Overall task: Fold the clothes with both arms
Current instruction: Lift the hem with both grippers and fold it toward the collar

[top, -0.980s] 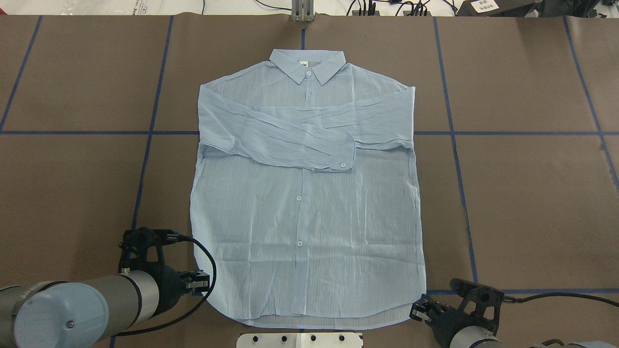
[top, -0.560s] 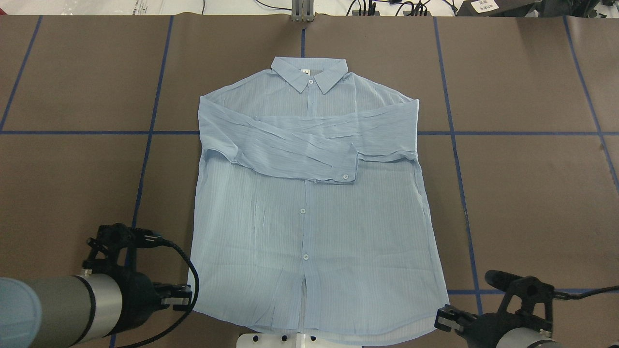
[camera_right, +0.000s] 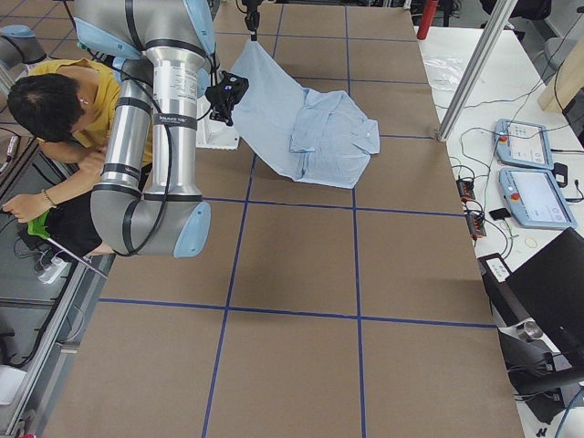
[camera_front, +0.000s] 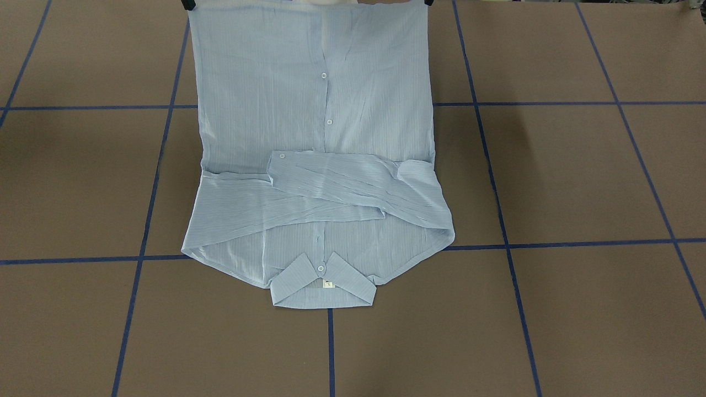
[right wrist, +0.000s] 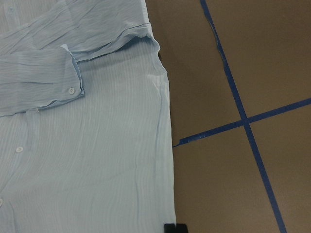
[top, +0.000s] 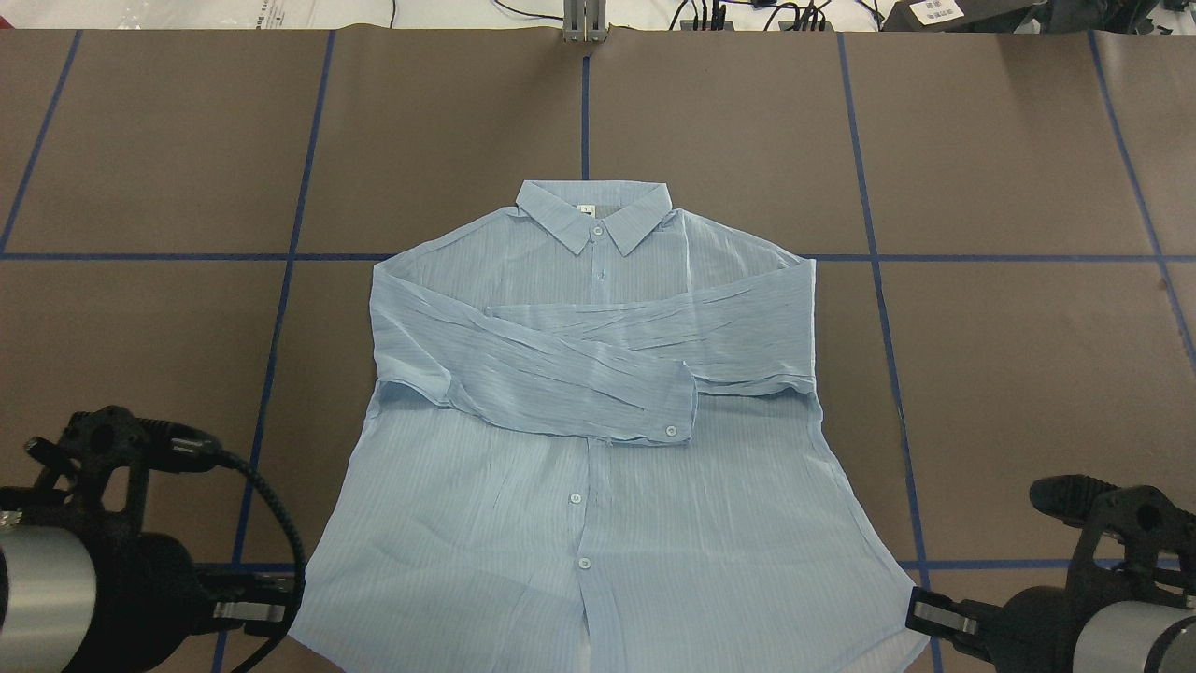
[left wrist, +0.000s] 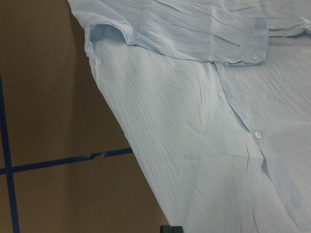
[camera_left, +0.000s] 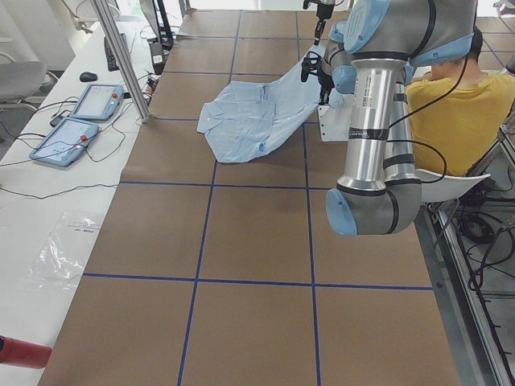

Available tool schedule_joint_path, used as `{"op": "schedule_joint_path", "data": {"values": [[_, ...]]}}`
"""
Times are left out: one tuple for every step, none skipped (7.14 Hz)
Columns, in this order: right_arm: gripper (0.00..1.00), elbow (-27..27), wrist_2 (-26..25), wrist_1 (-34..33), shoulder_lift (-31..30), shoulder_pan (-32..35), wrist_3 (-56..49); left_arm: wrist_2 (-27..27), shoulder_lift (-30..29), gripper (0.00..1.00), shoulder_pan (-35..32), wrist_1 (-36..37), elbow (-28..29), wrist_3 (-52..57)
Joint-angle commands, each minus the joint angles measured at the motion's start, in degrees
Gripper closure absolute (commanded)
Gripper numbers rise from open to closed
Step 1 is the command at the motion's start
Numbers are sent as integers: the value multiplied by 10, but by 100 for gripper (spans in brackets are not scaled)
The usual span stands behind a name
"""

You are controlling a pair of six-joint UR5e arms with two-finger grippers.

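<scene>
The light-blue shirt [top: 598, 486] lies front up, both sleeves folded across its chest, collar [top: 594, 207] pointing away from me. Collar and shoulders rest on the brown table [top: 1028, 374]; the lower half is lifted and stretched towards me, as the front-facing view [camera_front: 314, 110] shows. My left gripper [top: 280, 608] is shut on the hem's left corner. My right gripper [top: 920, 622] is shut on the hem's right corner. In the front-facing view only their tips show at the top edge: the left [camera_front: 428, 2], the right [camera_front: 189, 4]. Both wrist views look down the raised shirt [left wrist: 204, 131] [right wrist: 87, 145].
Blue tape lines [top: 280, 308] grid the table. A person in a yellow shirt [camera_left: 459, 104] sits behind the arms. Teach pendants [camera_right: 525, 164] and cables lie on the white side bench. A metal post [top: 584, 23] stands at the far edge.
Both grippers have pulled back towards me, outwards and upwards with the hem corners. The whole shirt slid towards me; its collar moved from the far row to near the blue cross line.
</scene>
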Motion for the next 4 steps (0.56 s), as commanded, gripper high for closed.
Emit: {"op": "schedule_joint_path", "data": {"values": [[100,-79,12,-27,107,109,-62,-1,-76,100,-74,3,113,53],[100,-109,19,-55,168,161,-98,2,-97,100,-112,1,162,58],[100,-140,18,-61,209,208,-106,2,-119,100,-163,1,192,83],[100,-166,19,-60,227,251,-111,2,-122,100,-204,0,202,101]]}}
